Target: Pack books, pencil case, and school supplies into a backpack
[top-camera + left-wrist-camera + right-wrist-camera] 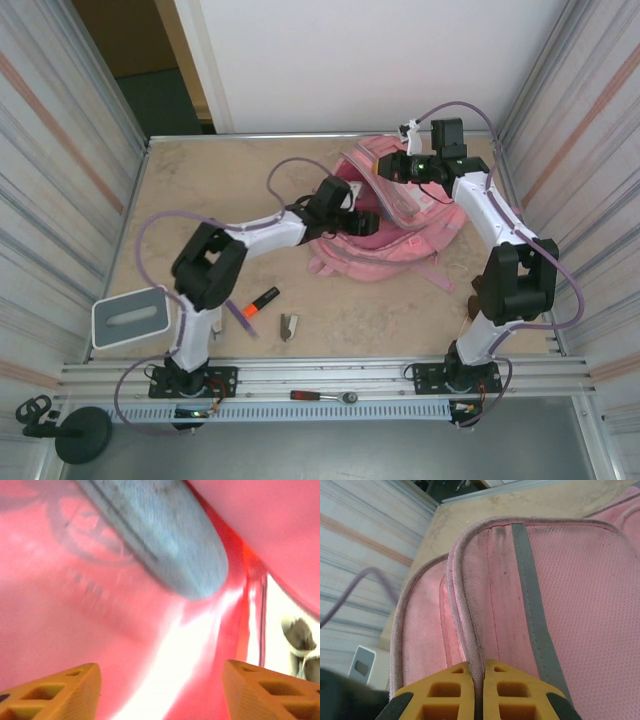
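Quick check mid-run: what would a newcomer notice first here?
The pink backpack lies at the far centre of the table, its edge pinched by the right gripper. The left gripper sits open inside it, with the slate-blue pencil case ahead. An orange-and-black highlighter lies on the table's near left.

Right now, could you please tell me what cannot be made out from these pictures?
Inside the backpack: top view, its flap and the left arm cover the opening.
The pencil case: left wrist view, blurred, cut off by the top edge; resting or falling unclear.
The small grey piece beside the highlighter: top view, too small to identify.
How deep the right gripper bites: right wrist view, bottom edge cuts its fingers.
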Robot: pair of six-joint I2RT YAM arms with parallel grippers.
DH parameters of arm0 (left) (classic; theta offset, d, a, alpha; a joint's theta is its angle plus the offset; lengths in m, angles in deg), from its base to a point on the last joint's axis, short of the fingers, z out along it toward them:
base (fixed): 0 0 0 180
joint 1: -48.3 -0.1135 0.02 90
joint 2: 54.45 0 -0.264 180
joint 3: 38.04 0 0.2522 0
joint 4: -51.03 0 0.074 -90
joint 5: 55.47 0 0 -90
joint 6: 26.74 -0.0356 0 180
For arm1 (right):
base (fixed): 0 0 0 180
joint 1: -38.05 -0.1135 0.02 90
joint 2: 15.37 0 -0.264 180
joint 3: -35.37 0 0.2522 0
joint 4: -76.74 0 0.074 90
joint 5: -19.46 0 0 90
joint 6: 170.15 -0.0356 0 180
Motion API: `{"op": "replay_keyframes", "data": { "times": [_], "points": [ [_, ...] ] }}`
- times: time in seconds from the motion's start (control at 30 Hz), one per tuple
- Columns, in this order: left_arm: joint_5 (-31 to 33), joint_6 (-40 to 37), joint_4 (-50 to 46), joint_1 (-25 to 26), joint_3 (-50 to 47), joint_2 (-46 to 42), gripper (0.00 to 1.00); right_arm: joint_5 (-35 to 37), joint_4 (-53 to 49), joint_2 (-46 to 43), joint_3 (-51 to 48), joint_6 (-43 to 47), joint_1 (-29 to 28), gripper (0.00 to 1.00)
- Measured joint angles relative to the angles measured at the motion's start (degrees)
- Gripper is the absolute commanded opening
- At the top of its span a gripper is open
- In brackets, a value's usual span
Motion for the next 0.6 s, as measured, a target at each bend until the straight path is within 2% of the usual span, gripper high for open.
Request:
{"op": "replay_keyframes", "data": {
  "times": [0.1,0.3,0.43,0.6],
  "points": [
    [4.11,-2.56,-2.58,-0.07,-9.68,-12.13,0.76,0.17,0.0,0.0,-0.22,0.17,0.2,0.0],
    [17.81,-4.74,-13.53,-1.68,-22.91,-33.51,0.8,0.37,0.07,0.0,-0.83,0.72,0.2,0.0],
    [26.95,-1.14,-24.46,-4.39,-30.73,-42.53,0.81,0.35,0.17,0.0,-1.38,1.51,0.2,0.0],
    [30.69,6.1,-35.85,-8.15,-40.28,-51.1,0.82,0.17,0.61,0.0,-1.88,1.64,0.2,0.0]
  ]
}}
